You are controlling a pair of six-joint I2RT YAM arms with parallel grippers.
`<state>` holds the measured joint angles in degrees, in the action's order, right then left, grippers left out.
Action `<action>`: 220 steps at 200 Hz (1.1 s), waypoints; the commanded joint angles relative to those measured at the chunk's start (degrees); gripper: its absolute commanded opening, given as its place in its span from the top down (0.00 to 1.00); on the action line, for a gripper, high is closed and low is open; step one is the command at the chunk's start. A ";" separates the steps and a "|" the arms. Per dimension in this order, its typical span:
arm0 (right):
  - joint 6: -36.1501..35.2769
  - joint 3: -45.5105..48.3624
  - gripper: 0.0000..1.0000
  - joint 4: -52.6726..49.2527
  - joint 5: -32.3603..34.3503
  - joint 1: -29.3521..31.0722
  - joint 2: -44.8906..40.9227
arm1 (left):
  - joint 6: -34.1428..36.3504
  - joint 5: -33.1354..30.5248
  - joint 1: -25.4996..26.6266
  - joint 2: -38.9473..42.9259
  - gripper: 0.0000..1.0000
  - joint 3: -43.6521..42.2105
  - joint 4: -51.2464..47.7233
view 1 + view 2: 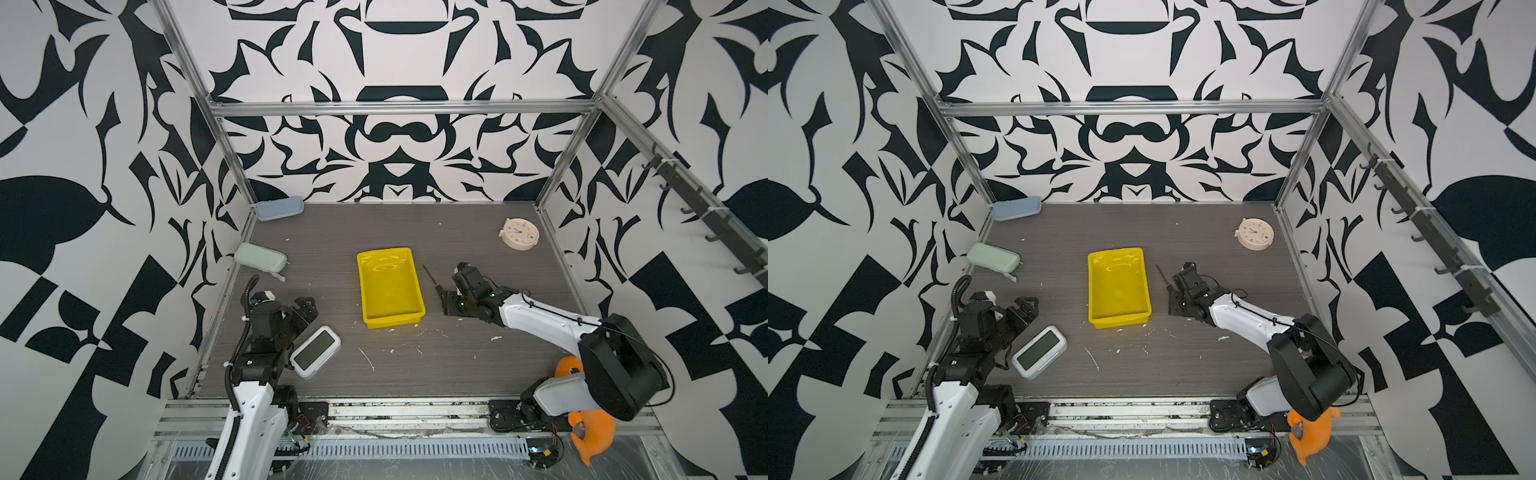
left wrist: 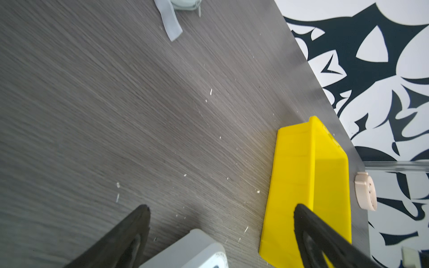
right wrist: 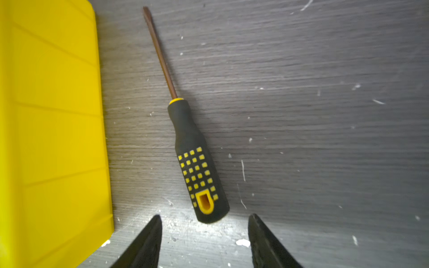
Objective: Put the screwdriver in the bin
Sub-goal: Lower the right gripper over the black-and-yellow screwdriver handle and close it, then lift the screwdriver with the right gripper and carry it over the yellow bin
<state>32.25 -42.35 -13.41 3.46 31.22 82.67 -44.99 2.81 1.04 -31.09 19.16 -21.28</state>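
The screwdriver [image 3: 197, 167] lies flat just right of the bin [image 3: 46, 116]: light, rigid, handle probably rubbery. Take it across the dotted handle. The right gripper [image 3: 205, 232] stands partly apart, empty.

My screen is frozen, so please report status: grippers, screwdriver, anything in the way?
Left gripper open, empty. Right gripper open, tips just short of screwdriver handle. It lies flat on table beside bin. Nothing between them.

lab cell: aluminium frame [image 1: 399, 109], patterned walls [image 1: 399, 54]
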 commanded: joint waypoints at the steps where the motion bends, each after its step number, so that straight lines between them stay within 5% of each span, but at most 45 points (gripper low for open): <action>1: -1.36 -2.90 0.37 2.67 -1.73 0.17 1.56 | -0.36 1.57 0.03 0.92 0.01 -0.95 0.23; 60: -2.78 -5.15 0.37 0.28 -1.00 0.17 5.36 | 0.03 2.12 0.04 3.35 0.00 -1.85 0.83; 86: -4.02 -6.77 0.48 -2.04 0.06 0.22 7.96 | 1.85 3.81 0.03 4.22 0.01 -2.59 2.87; 126: -2.48 -8.10 0.49 -1.72 1.72 0.10 10.91 | 3.33 6.60 0.15 3.53 0.01 -3.09 5.39; 188: 3.07 -6.39 0.85 -2.15 4.63 0.29 10.20 | 3.42 7.65 0.15 0.29 0.00 -2.44 5.77; 220: 2.63 -4.72 0.88 -10.82 7.08 0.33 2.15 | 3.33 6.72 0.18 0.98 0.00 -2.72 5.74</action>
<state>33.95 -47.88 -16.78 7.40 31.22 92.09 -41.95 9.47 1.04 -30.83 16.78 -16.49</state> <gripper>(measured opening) 0.237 0.997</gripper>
